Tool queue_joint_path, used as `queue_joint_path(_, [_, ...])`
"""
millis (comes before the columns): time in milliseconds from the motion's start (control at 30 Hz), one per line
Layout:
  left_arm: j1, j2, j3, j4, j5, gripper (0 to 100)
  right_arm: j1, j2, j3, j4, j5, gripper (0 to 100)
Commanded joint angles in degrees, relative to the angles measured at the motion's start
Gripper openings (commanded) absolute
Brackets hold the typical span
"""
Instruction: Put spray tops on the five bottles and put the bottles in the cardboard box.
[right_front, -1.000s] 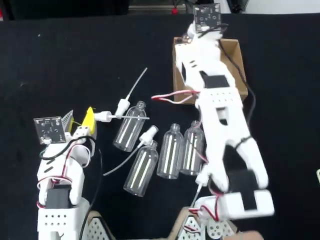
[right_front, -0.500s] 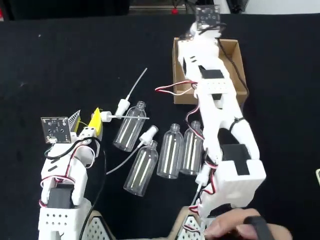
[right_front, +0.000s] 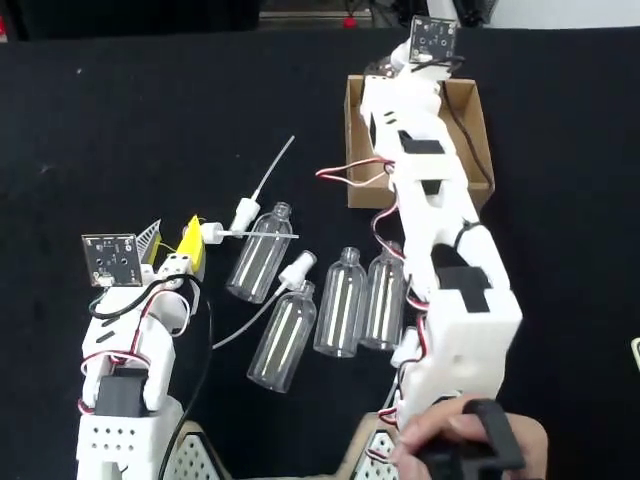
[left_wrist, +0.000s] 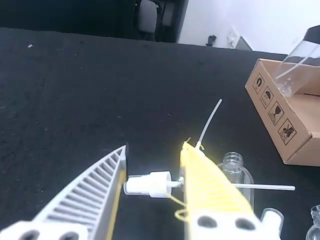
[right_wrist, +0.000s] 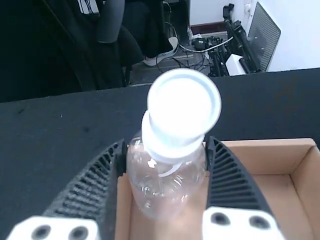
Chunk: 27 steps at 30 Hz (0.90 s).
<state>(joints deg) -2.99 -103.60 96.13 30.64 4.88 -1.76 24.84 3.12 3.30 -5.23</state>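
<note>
Black cloth table (right_front: 120, 120). Lower left of the high view: left gripper (right_front: 170, 240), one white and one yellow finger, part open and clamping nothing. A loose spray top (right_front: 212, 233) lies on the cloth between the jaws, its dip tube pointing right across an uncapped bottle (right_front: 258, 258). In the left wrist view the same spray top (left_wrist: 149, 184) sits in the gap of the left gripper (left_wrist: 155, 146), close against the yellow finger; cannot tell if they touch.

Just above it, a second loose spray top (right_front: 245, 212) has its tube slanting to the upper right. Centre: an uncapped bottle (right_front: 282, 328) lies flat with a loose spray top beside its neck, then two uncapped bottles (right_front: 340, 300) (right_front: 385, 295) side by side, the rightmost partly under the right arm (right_front: 430, 200).

Upper right: the cardboard box (right_front: 352, 150), open side up, with the right arm stretched over it. In the right wrist view the right gripper (right_wrist: 165, 150) is clamped on a held bottle (right_wrist: 165, 192) with a white top, tilted over the box's far left corner.
</note>
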Motion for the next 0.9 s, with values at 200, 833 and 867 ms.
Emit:
queue_joint_path(200, [0.75,0.09,1.19,-1.41,-0.26,17,0.62,5.49,-12.09,5.45,-0.62,16.2])
queue_joint_path(833, [0.84,0.09,1.19,-1.49,-0.44,17,-1.23,11.03,-17.36,9.93,-0.26,19.1])
queue_joint_path(867, [0.84,0.09,1.19,-1.49,-0.44,17,-1.32,11.03,-17.36,9.93,-0.26,21.1])
